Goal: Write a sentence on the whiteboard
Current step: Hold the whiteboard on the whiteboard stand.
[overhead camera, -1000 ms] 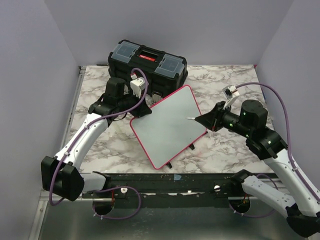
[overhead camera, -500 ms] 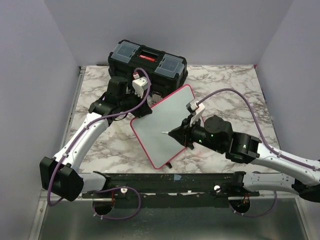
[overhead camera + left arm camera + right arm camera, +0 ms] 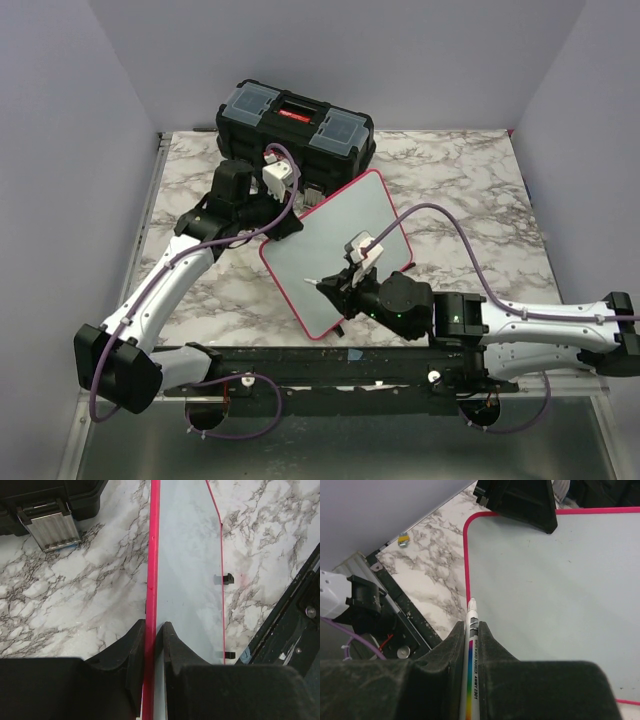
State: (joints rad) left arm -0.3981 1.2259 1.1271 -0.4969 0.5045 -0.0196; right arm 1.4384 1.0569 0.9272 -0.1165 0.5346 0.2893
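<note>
Left gripper (image 3: 151, 630) has its jaws pinched tight on the red rim of the whiteboard (image 3: 335, 225), which sits skewed on the marble table (image 3: 470, 190), just in front of the black toolbox (image 3: 295, 125). Right gripper (image 3: 471, 627) is clamped on a white marker (image 3: 470, 665), with the tip right by the board's near-left rim. Whether the tip touches the surface, I cannot tell.

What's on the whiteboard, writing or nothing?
Nothing, it is blank. The whiteboard is bare in the overhead and right wrist views, with no strokes on it. The marker has its tip by the red rim.
</note>
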